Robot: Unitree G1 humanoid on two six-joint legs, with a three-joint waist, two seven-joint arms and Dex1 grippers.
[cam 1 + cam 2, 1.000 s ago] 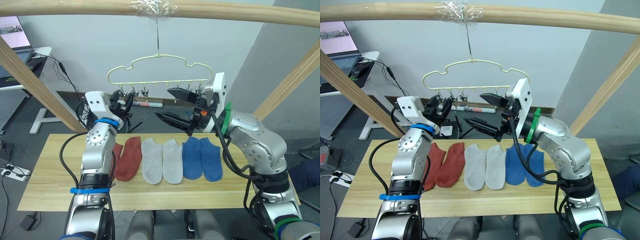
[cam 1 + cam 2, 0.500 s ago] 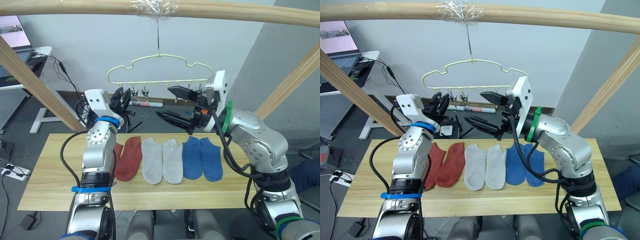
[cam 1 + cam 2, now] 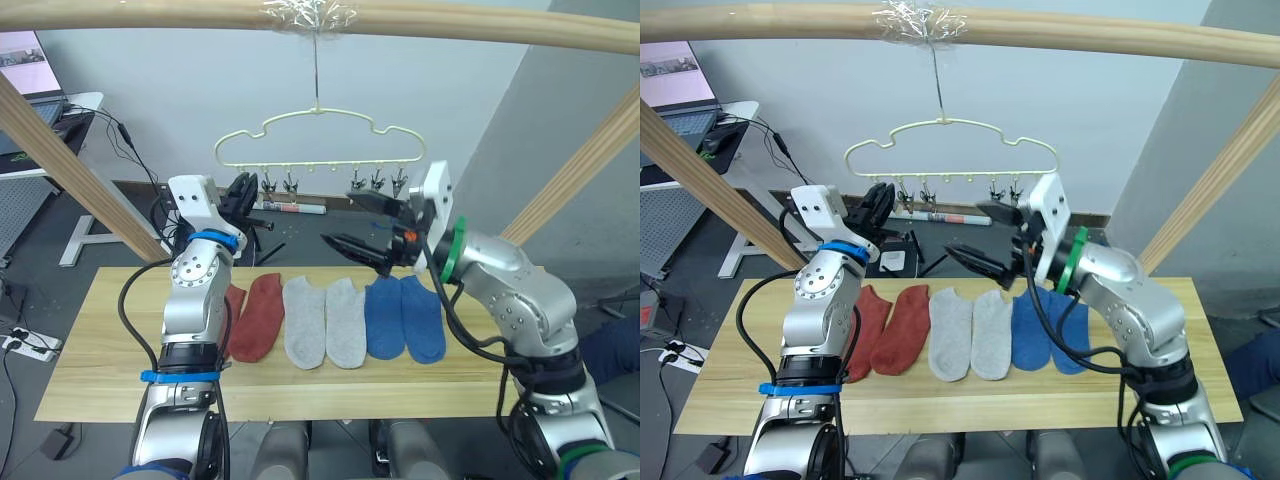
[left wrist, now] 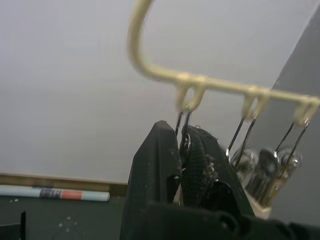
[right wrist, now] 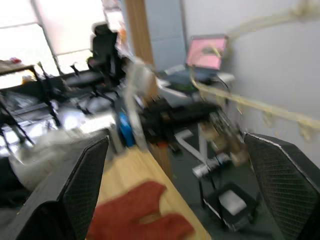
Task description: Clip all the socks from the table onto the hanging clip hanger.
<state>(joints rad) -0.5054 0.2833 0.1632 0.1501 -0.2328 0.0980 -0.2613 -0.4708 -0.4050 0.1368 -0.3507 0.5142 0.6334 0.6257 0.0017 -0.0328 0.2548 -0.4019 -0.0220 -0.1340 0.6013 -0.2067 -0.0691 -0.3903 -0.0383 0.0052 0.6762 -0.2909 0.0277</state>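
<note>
Pale yellow-green wire forms the hanger point(image 3: 318, 137), hooked to a wooden pole point(image 3: 320, 14) where clear tape point(image 3: 308, 13) is wrapped. No writing can be read anywhere; a white marker point(image 4: 54, 193) with a red band lies on the floor beyond the counter, its print too small to make out.

Six socks lie in a row on the plank counter point(image 3: 90, 350), below both sets of fingers: two rust-red point(image 3: 257, 315), two grey point(image 3: 324, 320), two blue point(image 3: 404, 316). A slanted wooden post point(image 3: 75, 170) rises to the left of the left arm, and a desk with a laptop point(image 3: 682, 125) stands farther back.

Left gripper point(image 4: 186, 155) is up at the hanger's leftmost clip point(image 4: 185, 142), its fingers narrow and closed on that clip; the left wrist view shows this grip closely, with further clips point(image 4: 265, 167) just beside it. Right gripper point(image 3: 368, 224) hangs below the hanger's right clips, above the blue socks, fingers spread wide with nothing between them. The right wrist view shows a red sock on the counter beyond its fingers.
</note>
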